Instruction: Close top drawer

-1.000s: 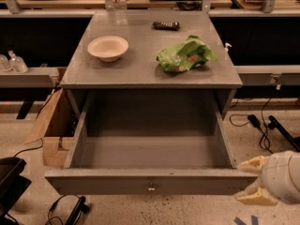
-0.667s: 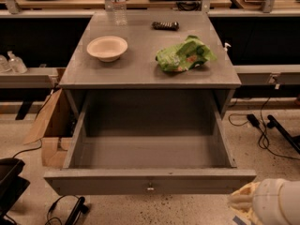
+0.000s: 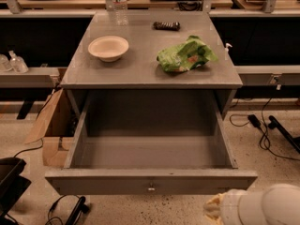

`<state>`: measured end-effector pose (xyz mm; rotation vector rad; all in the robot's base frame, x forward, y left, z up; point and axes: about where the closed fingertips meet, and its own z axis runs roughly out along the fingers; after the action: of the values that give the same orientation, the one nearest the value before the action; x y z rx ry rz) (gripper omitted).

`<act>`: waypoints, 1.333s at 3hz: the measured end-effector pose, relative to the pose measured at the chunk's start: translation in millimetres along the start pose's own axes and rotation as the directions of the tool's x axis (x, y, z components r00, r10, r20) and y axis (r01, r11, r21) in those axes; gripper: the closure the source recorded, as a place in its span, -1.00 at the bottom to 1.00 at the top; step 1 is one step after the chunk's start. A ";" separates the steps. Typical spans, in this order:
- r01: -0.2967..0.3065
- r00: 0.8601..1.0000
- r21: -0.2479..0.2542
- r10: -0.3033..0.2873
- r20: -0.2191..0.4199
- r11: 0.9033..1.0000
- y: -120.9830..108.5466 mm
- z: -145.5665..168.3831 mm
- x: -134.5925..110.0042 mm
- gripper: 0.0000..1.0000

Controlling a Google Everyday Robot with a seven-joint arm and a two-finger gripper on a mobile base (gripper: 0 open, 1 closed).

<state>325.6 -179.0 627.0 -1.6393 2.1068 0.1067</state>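
Observation:
The top drawer (image 3: 150,181) is pulled far out of the grey cabinet toward me. Its inside is bare, and its flat grey front carries a small metal knob (image 3: 151,187) at centre. My gripper (image 3: 213,209) sits at the bottom right of the camera view, pale yellow at the tip of a white rounded arm. It is just in front of and below the drawer front's right end, not touching it. The lower drawers are hidden under the open one.
On the cabinet top (image 3: 140,71) are a cream bowl (image 3: 108,48), a green bag (image 3: 185,55), a water bottle (image 3: 120,3) and a dark bar (image 3: 166,26). A cardboard box (image 3: 51,125) stands at the left, cables (image 3: 262,130) lie at the right, and a black object (image 3: 11,182) is at lower left.
My gripper has moved down and a little left along the drawer's front right corner. The drawer is still open by the same amount.

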 end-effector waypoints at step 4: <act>0.064 0.996 -0.005 -0.064 0.058 0.998 -114.9 70.3 -1.2 1.00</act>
<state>455.0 -186.8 590.1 -1.6860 2.0114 0.1394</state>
